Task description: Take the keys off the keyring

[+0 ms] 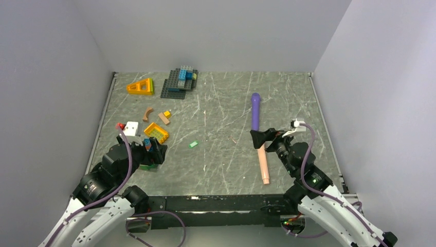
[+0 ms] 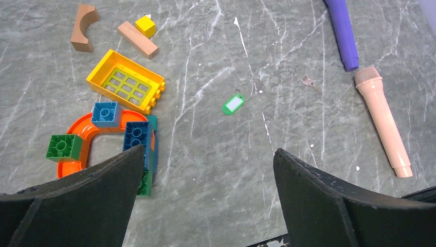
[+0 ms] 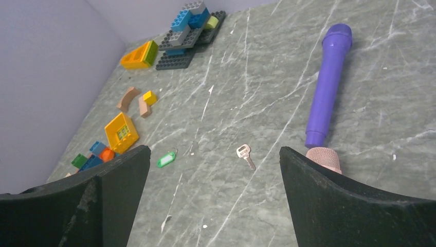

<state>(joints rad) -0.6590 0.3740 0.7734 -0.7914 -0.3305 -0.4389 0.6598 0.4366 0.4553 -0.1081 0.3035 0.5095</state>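
Observation:
A small green tag (image 2: 233, 104) with a white window lies flat on the grey marble table, a thin wire keyring at its end; it also shows as the green tag (image 3: 165, 159) (image 1: 193, 144). A brass-coloured key (image 2: 310, 82) lies alone to its right, apart from the ring, seen too as the brass key (image 3: 245, 155). My left gripper (image 2: 208, 152) hangs open near the table's front left, empty, short of the tag. My right gripper (image 3: 213, 149) is open and empty, above the table just right of the key.
A purple microphone (image 1: 255, 110) and a pink one (image 1: 264, 163) lie end to end right of the key. Toy bricks cluster at the left, among them a yellow frame (image 2: 126, 81) and an orange arch (image 2: 85, 139). A grey baseplate (image 1: 172, 91) sits at the back. Walls enclose three sides.

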